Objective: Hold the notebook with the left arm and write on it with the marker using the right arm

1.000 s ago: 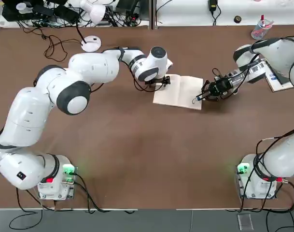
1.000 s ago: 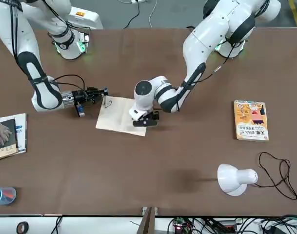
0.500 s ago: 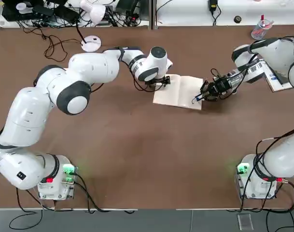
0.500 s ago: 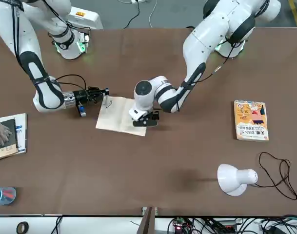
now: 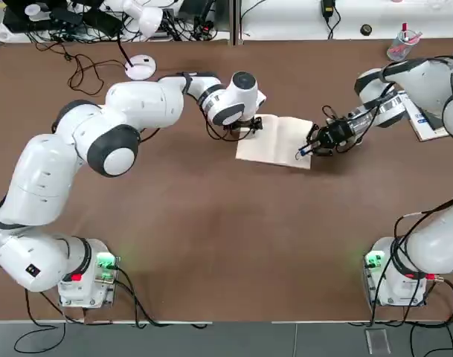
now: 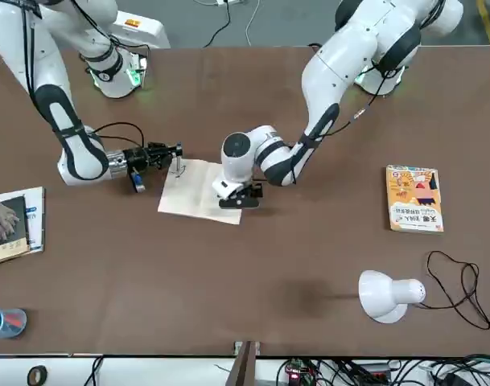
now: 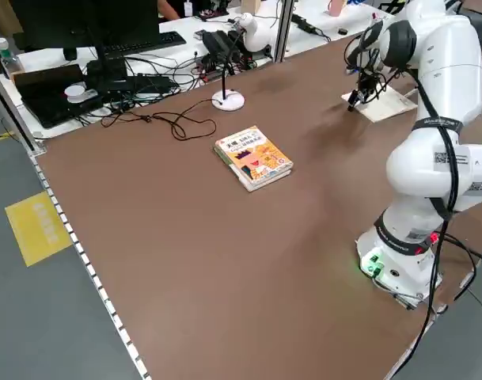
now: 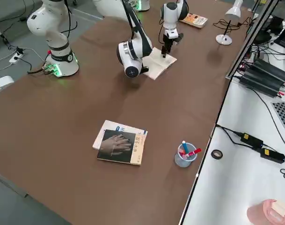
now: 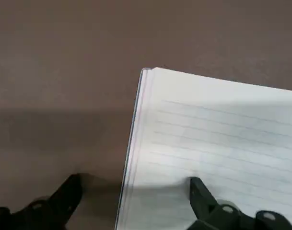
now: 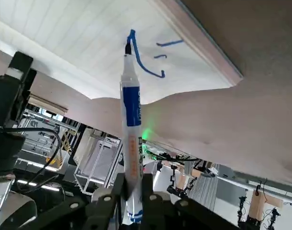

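Note:
The cream notebook (image 5: 274, 141) lies open on the brown table, mid-far. My left gripper (image 5: 250, 128) is down on its left far corner. In the left wrist view the left gripper (image 9: 134, 187) is open, one finger (image 9: 203, 196) resting on the lined page (image 9: 217, 134) and the other on the table beside the edge. My right gripper (image 5: 315, 143) is shut on the marker (image 5: 303, 151) at the notebook's right edge. Through the right wrist camera the marker (image 10: 130, 110) has a white and blue body. Its tip touches the page (image 10: 88, 43) at a blue scribble.
An orange-yellow book (image 6: 414, 198) and a white lamp (image 6: 387, 295) lie on the robot's left side of the table. A dark-covered book (image 6: 10, 225) and a clear cup with pens (image 6: 5, 322) sit on the robot's far right.
My right gripper has slid a little toward the robot's left with the marker, moving its tip over the page corner. The left arm has not moved.

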### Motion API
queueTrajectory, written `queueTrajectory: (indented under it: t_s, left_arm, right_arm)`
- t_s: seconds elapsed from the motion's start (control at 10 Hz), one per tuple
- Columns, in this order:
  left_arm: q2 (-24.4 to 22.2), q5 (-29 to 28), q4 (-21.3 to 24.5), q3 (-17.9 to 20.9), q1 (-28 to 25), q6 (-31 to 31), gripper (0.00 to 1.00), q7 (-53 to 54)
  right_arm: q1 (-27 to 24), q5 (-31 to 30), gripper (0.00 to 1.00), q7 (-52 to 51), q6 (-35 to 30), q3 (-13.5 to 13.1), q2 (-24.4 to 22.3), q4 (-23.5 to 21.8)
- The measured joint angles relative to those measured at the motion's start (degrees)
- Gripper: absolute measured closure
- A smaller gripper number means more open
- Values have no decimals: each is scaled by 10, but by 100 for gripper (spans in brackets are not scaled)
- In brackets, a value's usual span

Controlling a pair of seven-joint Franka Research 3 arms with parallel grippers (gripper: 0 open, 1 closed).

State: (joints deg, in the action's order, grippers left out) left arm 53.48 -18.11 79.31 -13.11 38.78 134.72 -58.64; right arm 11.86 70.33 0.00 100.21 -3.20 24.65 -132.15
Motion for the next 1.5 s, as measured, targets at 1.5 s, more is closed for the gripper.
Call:
queueTrajectory:
  t_s: [1.5]
  left_arm:
    - [0,0,0,0,0,0,0,0]
  right_arm:
    - [23,26,83,0,0,1,7,9]
